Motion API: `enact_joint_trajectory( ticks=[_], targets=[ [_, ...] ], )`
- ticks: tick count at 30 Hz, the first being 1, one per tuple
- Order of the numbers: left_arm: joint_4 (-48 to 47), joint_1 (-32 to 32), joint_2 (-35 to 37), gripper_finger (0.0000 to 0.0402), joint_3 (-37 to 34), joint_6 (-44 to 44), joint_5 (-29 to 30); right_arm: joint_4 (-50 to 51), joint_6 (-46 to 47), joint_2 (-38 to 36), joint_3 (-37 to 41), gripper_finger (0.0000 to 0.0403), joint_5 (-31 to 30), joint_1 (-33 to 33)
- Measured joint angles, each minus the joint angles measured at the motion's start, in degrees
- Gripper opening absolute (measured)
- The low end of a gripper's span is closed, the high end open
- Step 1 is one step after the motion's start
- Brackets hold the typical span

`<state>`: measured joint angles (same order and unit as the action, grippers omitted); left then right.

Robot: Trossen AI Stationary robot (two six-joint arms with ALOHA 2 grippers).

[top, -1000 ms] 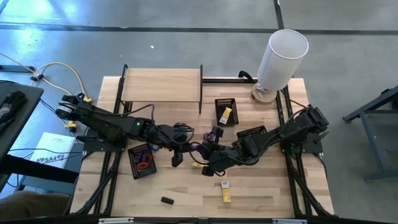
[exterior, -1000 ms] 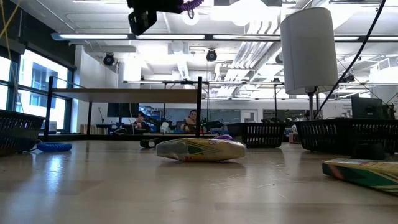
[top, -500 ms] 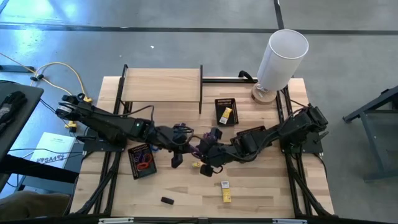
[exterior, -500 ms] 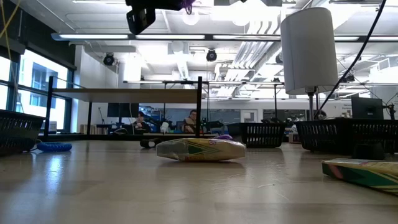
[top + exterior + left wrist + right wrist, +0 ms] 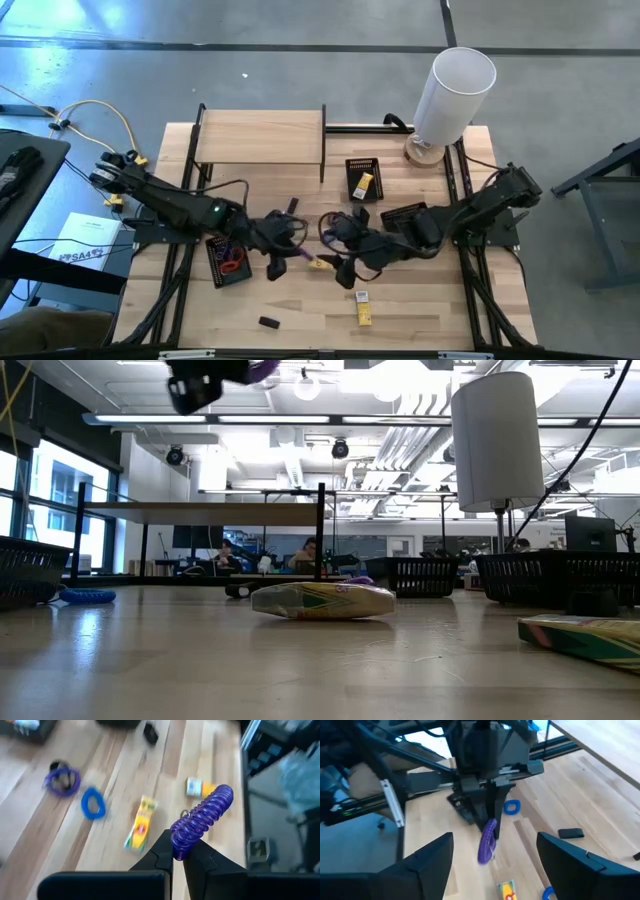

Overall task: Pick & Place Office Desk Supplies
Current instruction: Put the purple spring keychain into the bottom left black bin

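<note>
Since a second ago the right gripper [image 5: 335, 232] has spread its fingers and let go of the purple coil [image 5: 202, 820], which the left gripper [image 5: 177, 854] now pinches alone by one end, above the table [image 5: 300, 310]. Most of the coil hangs free beyond the fingertips, so it could spring or slip out on the way to the mesh tray [image 5: 228, 258] just left of the left gripper, dropping among the blue loop [image 5: 93, 803] and yellow packet [image 5: 140, 822] below.

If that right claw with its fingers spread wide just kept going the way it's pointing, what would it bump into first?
Most likely the purple coil hanging from the left gripper, which is shut on it. In the right wrist view both sit straight ahead, between the right gripper's open fingers. How far ahead is hard to judge.
</note>
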<state>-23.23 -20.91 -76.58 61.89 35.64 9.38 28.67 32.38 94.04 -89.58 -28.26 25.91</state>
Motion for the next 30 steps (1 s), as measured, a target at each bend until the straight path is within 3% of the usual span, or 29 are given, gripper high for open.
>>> enact_joint_trajectory(
  ticks=[4,9,14,19,23,30],
  targets=[
    [-15.2,-3.1,0.0,0.0012,3.9,1.8,0.5,0.2,-0.4,-0.7,0.0,0.0265,-0.1,2.5],
    [-39.9,-8.1,0.0,0.0010,11.4,14.6,0.4,1.3,-0.5,-0.7,0.0,0.0256,0.1,5.0],
    [-52.7,-13.1,0.1,0.0016,13.3,25.0,-7.1,1.4,0.5,-0.7,0.2,0.0254,-0.1,6.0],
    [-56.6,-18.0,0.1,0.0041,11.9,30.4,-8.8,1.4,0.6,-0.7,0.2,0.0254,-0.1,7.1],
    [-56.4,-20.6,0.0,0.0039,9.8,31.6,-6.1,1.2,1.2,-0.7,0.2,0.0254,1.5,7.2],
    [-54.4,-19.8,0.0,0.0031,1.3,33.5,-7.8,1.1,2.3,-0.6,0.3,0.0254,3.1,7.4]
  ],
)
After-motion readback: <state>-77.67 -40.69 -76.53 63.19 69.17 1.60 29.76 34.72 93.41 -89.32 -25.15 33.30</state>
